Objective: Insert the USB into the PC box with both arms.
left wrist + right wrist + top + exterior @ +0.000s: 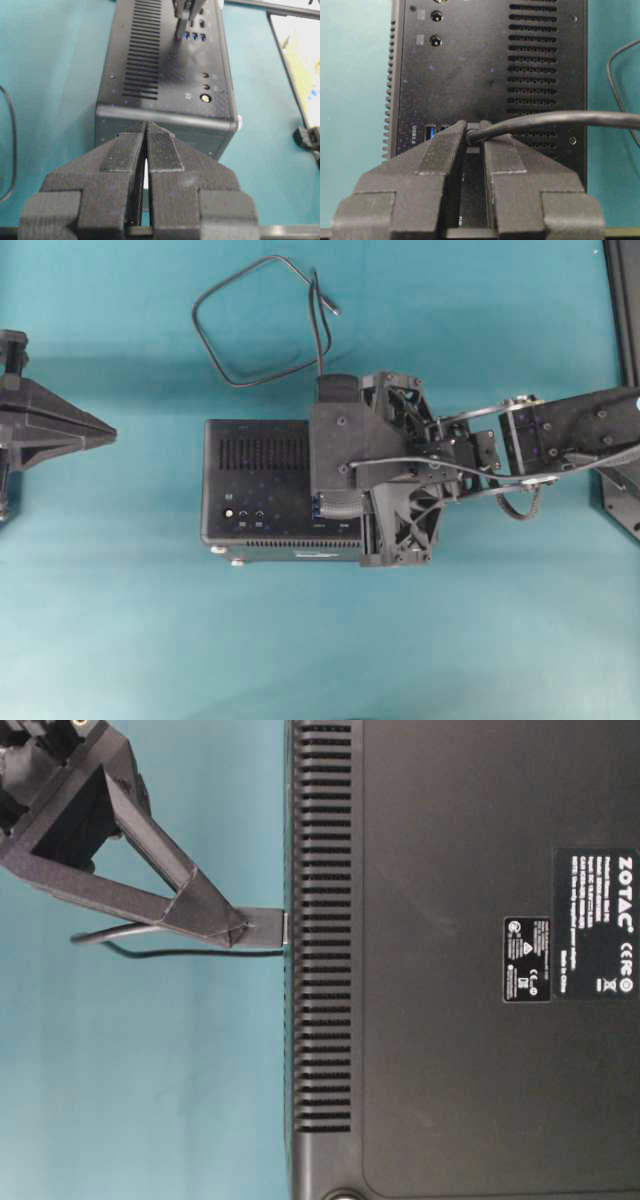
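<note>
- Pinching the plug end of the USB [474,134], the right tool [474,137] has its two ribbed fingers [442,150] closed on the small dark connector, and the cable leaves between them and bends away to the right of the right wrist view.
- From table level, the same right tool [240,930] comes in at a slant from the upper left, and the plug at its tip meets the edge of the PC box [450,970], with the thin cable [180,952] trailing back beneath it.
- Seen from overhead, the right tool [330,502] reaches across the right part of the PC box [255,490], over the face that carries the blue sockets [322,508].
- The USB cable [255,325] lies in a loose loop on the teal bench [320,650] behind the box, its far end [336,310] free on the surface.
- The PC box stands on end near the middle of the bench, with its vent slots [263,452] and round ports [243,512] facing up and a silver foot [237,561] at its near edge.
- The left tool [105,432] hangs well apart from the box on the left, pointing at it.
- In the left wrist view the left tool [146,127] has its fingers pressed together with nothing between them, its tip aimed at the near end of the box [165,120].
- A printed label [600,920] sits on the broad side panel in the table-level view.
</note>
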